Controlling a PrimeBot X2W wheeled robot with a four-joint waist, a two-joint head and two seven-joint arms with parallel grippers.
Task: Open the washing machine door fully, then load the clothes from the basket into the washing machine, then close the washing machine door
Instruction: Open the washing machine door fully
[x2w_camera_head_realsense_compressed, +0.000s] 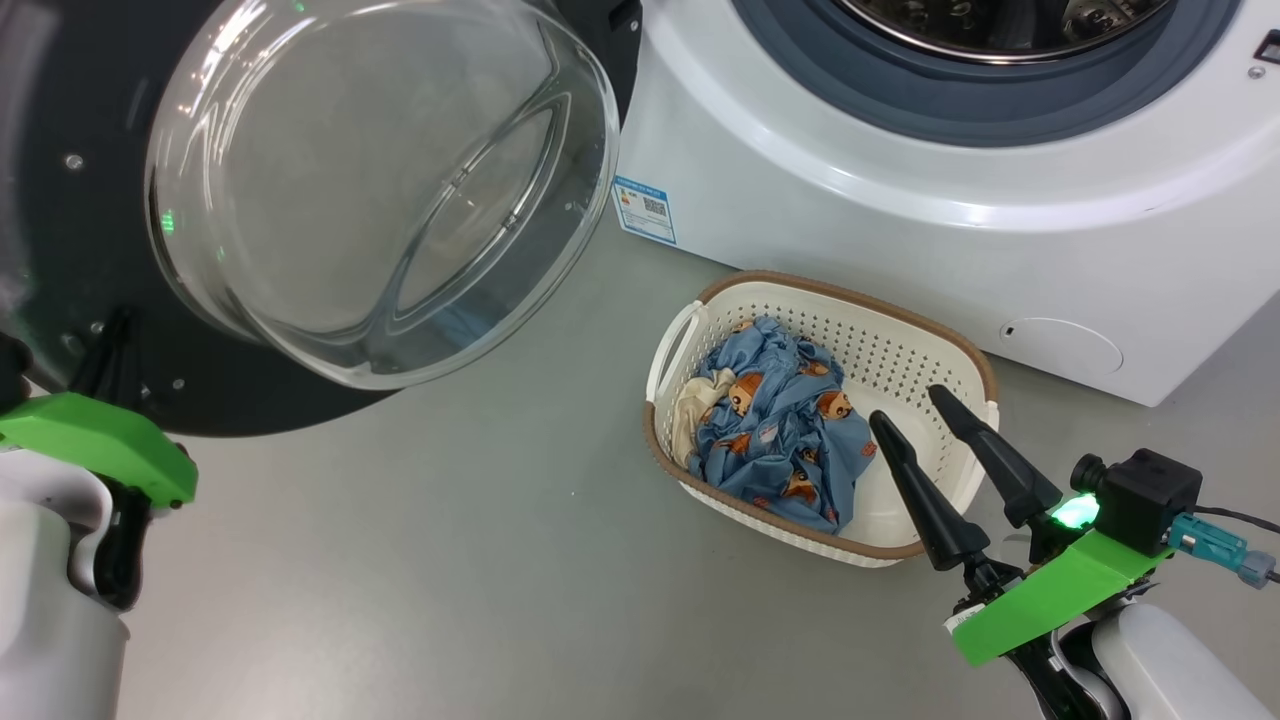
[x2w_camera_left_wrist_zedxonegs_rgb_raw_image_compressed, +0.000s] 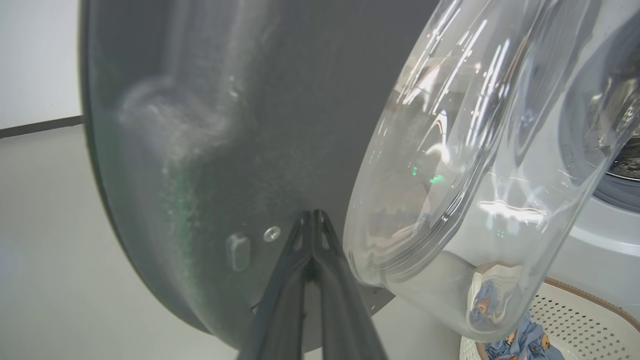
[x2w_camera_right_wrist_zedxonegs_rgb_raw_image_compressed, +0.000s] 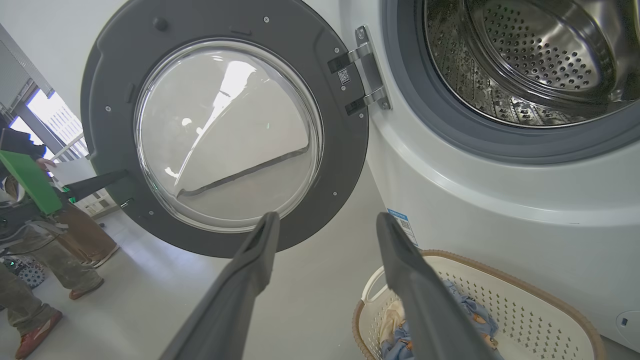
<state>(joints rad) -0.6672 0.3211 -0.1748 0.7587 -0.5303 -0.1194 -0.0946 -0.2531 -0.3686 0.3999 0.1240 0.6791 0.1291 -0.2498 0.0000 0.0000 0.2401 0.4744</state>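
**Door swung open; left end effector closed at its inner face, right one open over the basket**

Left end effector: fingers pressed together with nothing between them. Tips are at the dark inner face of the washing machine door, just beside a screw and the lower edge of the glass bowl. Contact or a hairline gap: cannot tell.

Right end effector: jaws spread wide, holding nothing. It hovers over the near right part of the basket, tips just beside the clothes and apart from them.

Places relative to the washing machine:
- The door hangs off the hinge on the machine's left side, swung well away from the opening, bowl bulging toward the robot.
- The drum is exposed, with the grey gasket around it.
- The basket sits on the floor just in front of the machine, below the opening and near its blue sticker.
- The clothes, blue bear-print fabric plus a cream piece, are bunched in the basket end nearer the sticker corner.
- A person's legs stand beyond the door, well apart from the machine.
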